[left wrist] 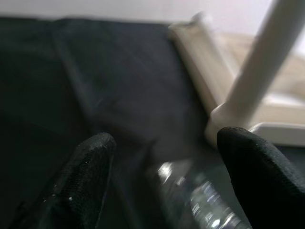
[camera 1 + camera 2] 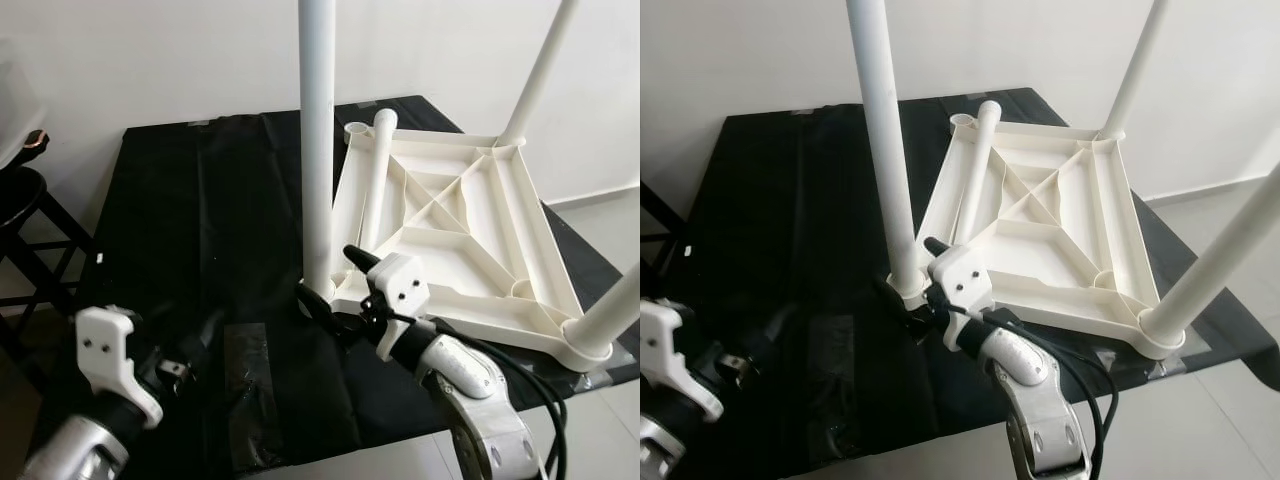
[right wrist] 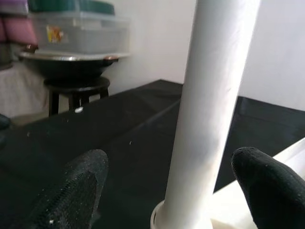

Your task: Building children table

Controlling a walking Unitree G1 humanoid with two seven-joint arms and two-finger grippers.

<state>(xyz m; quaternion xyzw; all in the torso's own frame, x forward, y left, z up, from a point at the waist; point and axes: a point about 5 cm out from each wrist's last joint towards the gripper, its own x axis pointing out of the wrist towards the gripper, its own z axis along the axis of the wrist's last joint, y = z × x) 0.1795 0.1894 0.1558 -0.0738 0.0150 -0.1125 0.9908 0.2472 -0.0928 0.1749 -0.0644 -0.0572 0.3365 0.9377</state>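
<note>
The white table top (image 2: 470,235) lies upside down on a black cloth. Three white legs stand in its corner sockets: the near-left leg (image 2: 316,150), the far-right leg (image 2: 540,70) and the near-right leg (image 2: 612,318). A fourth leg (image 2: 378,175) lies loose on the underside, beside an empty socket (image 2: 357,130). My right gripper (image 2: 332,282) is open at the foot of the near-left leg (image 3: 212,95), one finger on each side with gaps. My left gripper (image 2: 180,360) hovers open over the cloth at the front left, holding nothing, and faces that same leg (image 1: 259,67).
The cloth-covered worktable (image 2: 200,220) ends just before me and close to the table top on the right. A clear plastic patch (image 2: 250,390) lies on the cloth between my arms. A black stool (image 3: 76,88) carrying a bowl and a plastic box stands to the left.
</note>
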